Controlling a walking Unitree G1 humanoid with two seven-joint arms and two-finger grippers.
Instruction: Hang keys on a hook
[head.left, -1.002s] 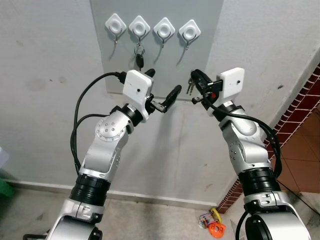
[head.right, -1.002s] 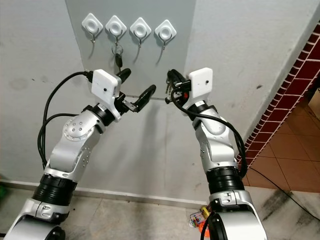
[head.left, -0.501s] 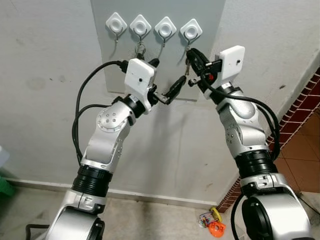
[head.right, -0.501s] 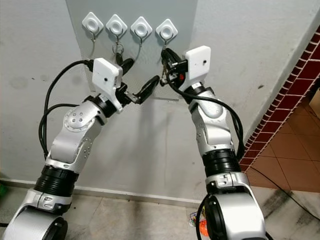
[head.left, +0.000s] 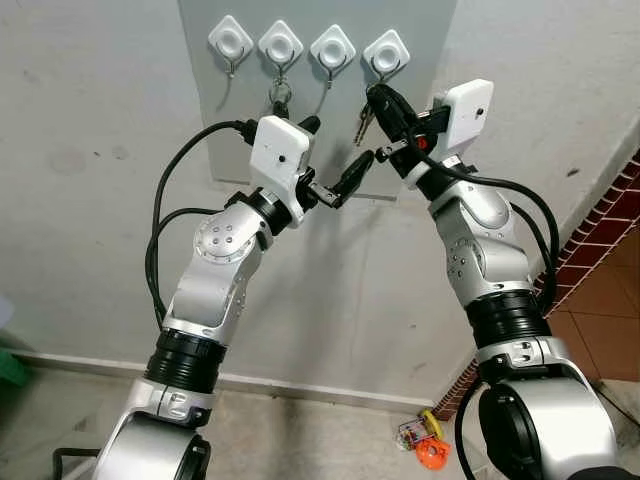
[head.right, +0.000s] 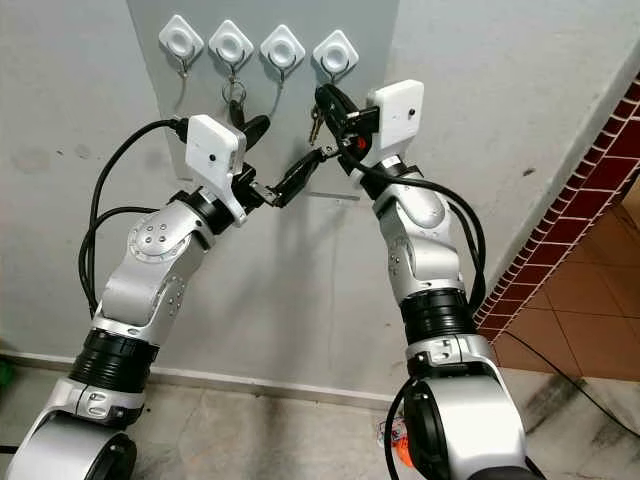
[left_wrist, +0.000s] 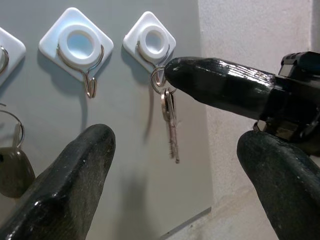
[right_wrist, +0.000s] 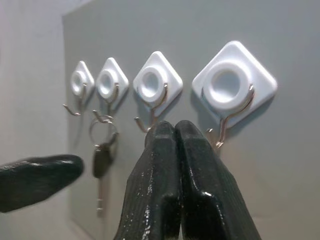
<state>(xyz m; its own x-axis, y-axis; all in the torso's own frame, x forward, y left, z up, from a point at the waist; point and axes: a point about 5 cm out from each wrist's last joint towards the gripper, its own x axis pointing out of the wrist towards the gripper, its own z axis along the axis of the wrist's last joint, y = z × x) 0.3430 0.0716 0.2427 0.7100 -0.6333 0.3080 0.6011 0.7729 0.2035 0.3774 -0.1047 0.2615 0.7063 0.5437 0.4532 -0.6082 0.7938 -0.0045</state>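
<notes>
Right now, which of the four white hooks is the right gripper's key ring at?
The hook at the robot's far right. The right gripper holds the keys there; the second-from-left hook already carries a dark key.

Key ring (left_wrist: 158, 79) partly behind right claw (left_wrist: 172, 70) fingertip.

A grey panel (head.left: 420, 40) on the wall carries four white hooks (head.left: 281, 43); keys (left_wrist: 170, 125) hang from one.
</notes>
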